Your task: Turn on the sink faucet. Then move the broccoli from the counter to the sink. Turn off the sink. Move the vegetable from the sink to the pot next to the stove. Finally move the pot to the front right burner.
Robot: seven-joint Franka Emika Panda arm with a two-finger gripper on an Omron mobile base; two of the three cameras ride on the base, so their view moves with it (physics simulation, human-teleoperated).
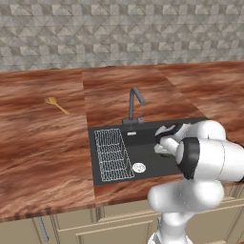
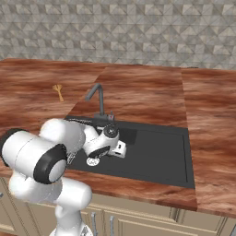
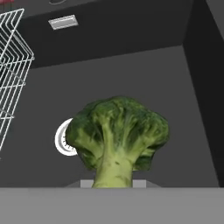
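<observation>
On the table (image 1: 43,143), a wooden spoon (image 1: 56,105) lies well left of the faucet (image 1: 135,104), which stands at the back rim of the sink (image 1: 143,157). In the basin, the wire rack (image 1: 113,155) sits left and the drain (image 1: 138,167) beside it. The jaws are clamped on the broccoli (image 3: 118,138) by its stem, above the basin floor, head partly covering the drain.

No readable text, labels, brands or numbers anywhere I can see. The small light plate (image 3: 63,22) on the sink (image 3: 131,35) back wall is blank from my hand view. Nothing printed on the faucet (image 1: 134,106) or the surface (image 1: 43,143) either.
</observation>
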